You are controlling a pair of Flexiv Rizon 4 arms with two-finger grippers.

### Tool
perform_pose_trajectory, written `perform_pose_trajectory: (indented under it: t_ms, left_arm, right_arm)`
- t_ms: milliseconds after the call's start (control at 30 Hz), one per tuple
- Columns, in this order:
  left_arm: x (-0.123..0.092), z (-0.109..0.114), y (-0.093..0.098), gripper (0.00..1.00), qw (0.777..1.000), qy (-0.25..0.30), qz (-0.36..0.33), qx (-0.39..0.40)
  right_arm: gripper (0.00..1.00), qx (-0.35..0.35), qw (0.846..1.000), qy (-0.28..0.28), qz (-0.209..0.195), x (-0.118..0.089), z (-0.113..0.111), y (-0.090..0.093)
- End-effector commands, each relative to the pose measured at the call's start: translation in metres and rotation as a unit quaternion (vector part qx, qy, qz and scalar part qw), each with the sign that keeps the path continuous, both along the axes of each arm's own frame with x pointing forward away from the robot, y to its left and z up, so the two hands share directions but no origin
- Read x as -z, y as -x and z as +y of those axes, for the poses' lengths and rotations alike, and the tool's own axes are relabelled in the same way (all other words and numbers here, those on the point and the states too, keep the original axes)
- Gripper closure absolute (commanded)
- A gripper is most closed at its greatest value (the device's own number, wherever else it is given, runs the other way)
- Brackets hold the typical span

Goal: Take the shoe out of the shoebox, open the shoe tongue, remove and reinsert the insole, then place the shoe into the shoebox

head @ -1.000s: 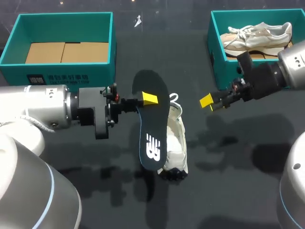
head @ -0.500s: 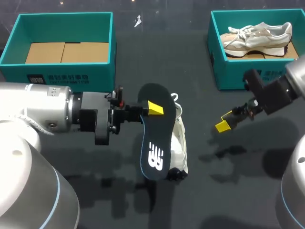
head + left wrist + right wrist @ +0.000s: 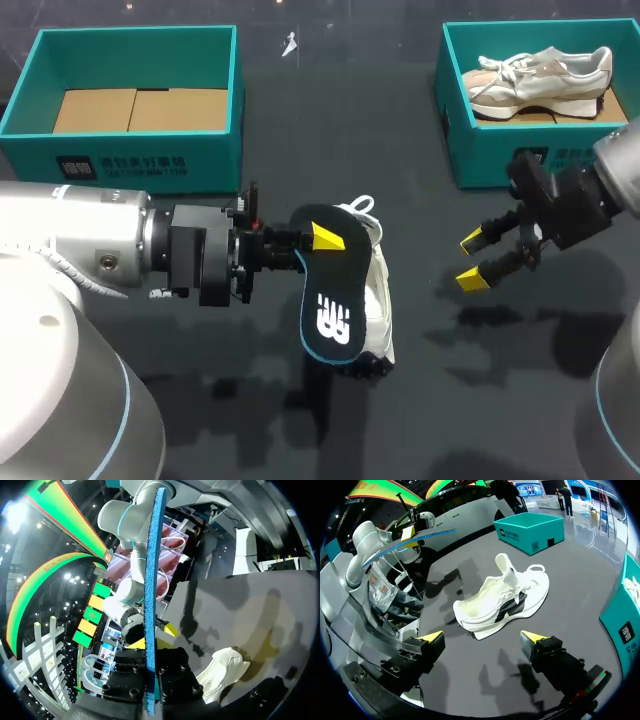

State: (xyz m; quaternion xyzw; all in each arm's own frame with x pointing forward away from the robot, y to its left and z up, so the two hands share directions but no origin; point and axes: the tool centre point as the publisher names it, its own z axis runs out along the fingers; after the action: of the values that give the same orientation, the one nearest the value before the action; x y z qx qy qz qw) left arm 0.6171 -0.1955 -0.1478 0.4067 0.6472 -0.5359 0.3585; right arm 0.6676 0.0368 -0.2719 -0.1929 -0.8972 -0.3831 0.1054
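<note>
Left claw [image 3: 320, 240]: clamped on the far end of the black insole [image 3: 330, 300], holding it clear of the worktop [image 3: 450, 400].
Insole: long axis far-to-near, logo end toward the near edge, hanging over the white shoe [image 3: 373, 285].
Shoe: standing on its sole on the worktop between the arms, long axis likewise far-to-near, opening facing up.
Right claw: fingers wide apart, holding nothing, well to the right of the shoe.

White shoe [image 3: 378, 300] mostly under insole [image 3: 330, 290]; left pincer [image 3: 322, 240] 2nd fingertip unseen; right shoebox [image 3: 480, 150] cut at edge.
</note>
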Motion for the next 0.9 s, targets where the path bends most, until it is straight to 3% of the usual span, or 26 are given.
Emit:
perform_pose_trajectory:
  t_ms: [33, 300, 400, 633, 900]
  left_arm:
    - [-0.001, -0.003, 0.006, 1.0, 1.0, -0.02, -0.019, -0.011]
    - [-0.001, -0.003, 0.006, 1.0, 1.0, -0.02, -0.019, -0.011]
    - [0.021, -0.017, 0.011, 1.0, 0.999, -0.034, -0.001, -0.009]
    - [0.035, -0.021, 0.017, 1.0, 0.999, -0.041, 0.024, -0.016]
    - [0.043, -0.016, 0.017, 1.0, 0.997, -0.041, 0.055, -0.036]
  right_arm:
    - [0.0, -0.009, 1.0, 0.009, -0.015, 0.008, 0.007, 0.006]
    - [0.0, -0.009, 1.0, 0.009, -0.015, 0.008, 0.007, 0.006]
    - [0.0, -0.009, 1.0, 0.009, -0.015, 0.008, 0.007, 0.006]
    - [0.0, -0.058, 0.995, 0.028, -0.081, 0.023, 0.014, -0.003]
    - [0.0, -0.086, 0.987, 0.067, -0.119, 0.045, 0.028, -0.008]
